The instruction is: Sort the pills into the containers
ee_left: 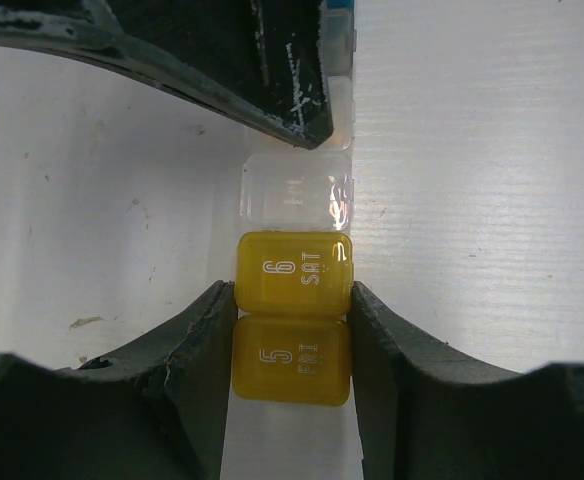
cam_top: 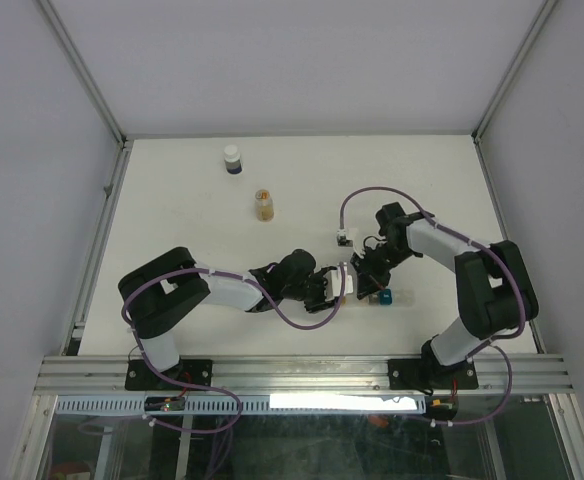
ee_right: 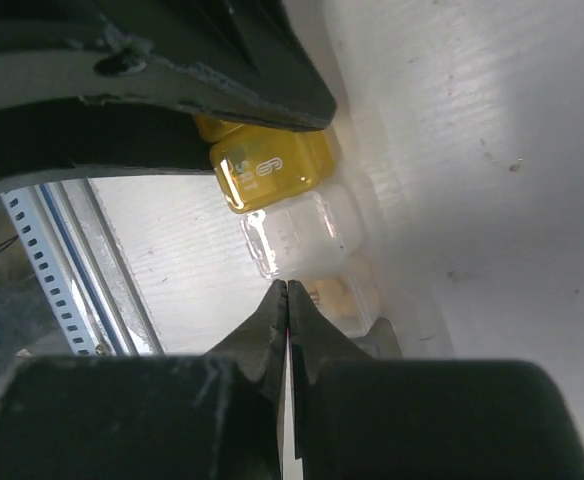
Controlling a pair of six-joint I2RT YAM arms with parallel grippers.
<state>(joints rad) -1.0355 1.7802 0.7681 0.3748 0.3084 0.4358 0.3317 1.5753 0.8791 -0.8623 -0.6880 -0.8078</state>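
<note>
Clamping yellow containers (ee_left: 292,272), left hand (ee_left: 292,305); right hand (ee_right: 288,297) pinched closed beside; amber bottle (cam_top: 263,205) apart.

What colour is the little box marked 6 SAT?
Translucent yellow. The box shows best in the left wrist view.

We see a white worktop (cam_top: 172,250) boxed in by pale grey walls (cam_top: 32,150), an aluminium rail (cam_top: 302,375) along its near edge, and a bright light strip (cam_top: 342,402) below.
</note>
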